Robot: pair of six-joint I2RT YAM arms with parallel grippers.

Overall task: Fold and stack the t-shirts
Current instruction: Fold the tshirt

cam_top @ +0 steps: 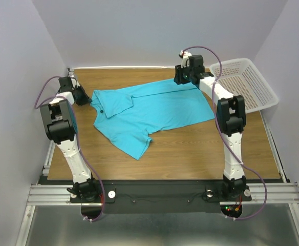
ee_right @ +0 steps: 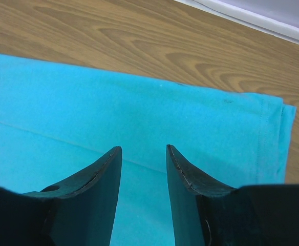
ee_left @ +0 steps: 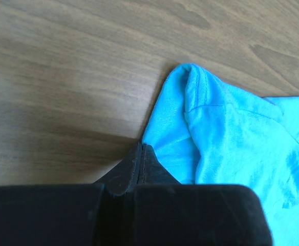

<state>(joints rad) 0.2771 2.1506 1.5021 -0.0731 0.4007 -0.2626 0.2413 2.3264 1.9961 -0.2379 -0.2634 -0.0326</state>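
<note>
Pressing the left gripper fully closed right at the rumpled sleeve edge of the t-shirt, likely aiming to pinch that corner for a fold, though not showing clearly whether any cloth is caught between the tips. Holding the right gripper with jaws parted and empty just above the stitched hem corner, probably readying a matching grab. Leaving the thin, soft turquoise cotton lying mostly flat on the wood-grain table, partly doubled over, one sleeve pointing toward the near edge.

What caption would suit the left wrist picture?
Shut fingers at the edge of a turquoise t-shirt lying on a wooden table.
</note>
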